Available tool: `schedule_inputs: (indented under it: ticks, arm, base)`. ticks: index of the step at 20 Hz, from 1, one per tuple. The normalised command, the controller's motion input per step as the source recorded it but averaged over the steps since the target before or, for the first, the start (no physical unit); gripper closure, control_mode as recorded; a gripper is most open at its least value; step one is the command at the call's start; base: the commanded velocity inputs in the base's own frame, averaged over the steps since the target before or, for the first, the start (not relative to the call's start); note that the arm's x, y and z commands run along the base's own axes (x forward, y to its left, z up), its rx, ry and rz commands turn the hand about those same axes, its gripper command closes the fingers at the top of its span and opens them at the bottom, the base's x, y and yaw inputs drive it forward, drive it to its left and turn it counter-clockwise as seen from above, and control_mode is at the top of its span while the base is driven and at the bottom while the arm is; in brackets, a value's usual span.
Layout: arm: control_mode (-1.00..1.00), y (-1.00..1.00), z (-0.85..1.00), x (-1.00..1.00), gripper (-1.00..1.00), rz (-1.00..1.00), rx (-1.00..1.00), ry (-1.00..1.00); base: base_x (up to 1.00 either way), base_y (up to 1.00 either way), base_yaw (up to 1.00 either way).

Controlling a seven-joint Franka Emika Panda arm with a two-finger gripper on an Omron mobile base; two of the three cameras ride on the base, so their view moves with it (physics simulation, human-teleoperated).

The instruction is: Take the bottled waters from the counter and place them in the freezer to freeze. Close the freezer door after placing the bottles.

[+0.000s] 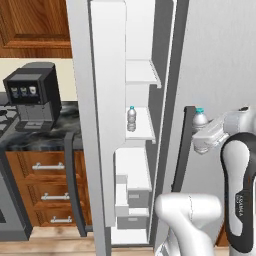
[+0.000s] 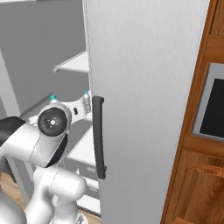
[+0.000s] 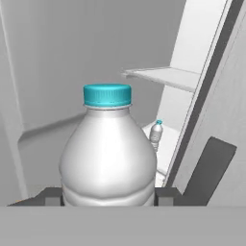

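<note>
My gripper (image 1: 201,139) is shut on one bottled water (image 1: 200,120), held upright in front of the open freezer (image 1: 145,165). In the hand view this clear bottle (image 3: 108,153) with its teal cap looms close, gripped low on its body between my dark fingertips (image 3: 166,196). A second bottled water (image 1: 131,119) stands upright on a white middle shelf inside the freezer, and shows small in the hand view (image 3: 156,135), ahead and to the right. The freezer door (image 1: 102,125) is swung wide open to the left, its white lining facing me. The dark counter (image 1: 40,137) lies left of it.
A black coffee machine (image 1: 32,95) stands on the counter, with a stove edge (image 1: 4,120) at far left. The closed grey fridge door (image 2: 144,109) with its dark bar handle (image 2: 98,135) is right beside my hand. White drawers (image 1: 137,197) fill the freezer's lower part.
</note>
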Motion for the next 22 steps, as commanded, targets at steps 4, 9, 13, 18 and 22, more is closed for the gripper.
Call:
schedule_inputs:
  ticks: [4, 9, 13, 18, 22]
  arm:
    - [-1.00, 0.56, 0.00, 0.00, 1.00, -0.30, 0.00, 0.22]
    - [-1.00, 0.53, 0.09, 0.00, 1.00, -0.39, 0.05, 0.22]
    - [-1.00, 0.08, 0.00, 0.17, 1.00, -0.23, 0.00, 0.04]
    - [-1.00, 0.04, 0.00, 0.22, 1.00, -0.10, 0.00, -0.04]
    - [-1.00, 0.00, 0.00, 0.11, 1.00, -0.03, 0.00, -0.14]
  base:
    - [0.00, 0.00, 0.00]
    - [0.00, 0.00, 0.00]
    - [0.00, 0.00, 0.00]
    - [0.00, 0.00, 0.00]
    - [0.00, 0.00, 0.00]
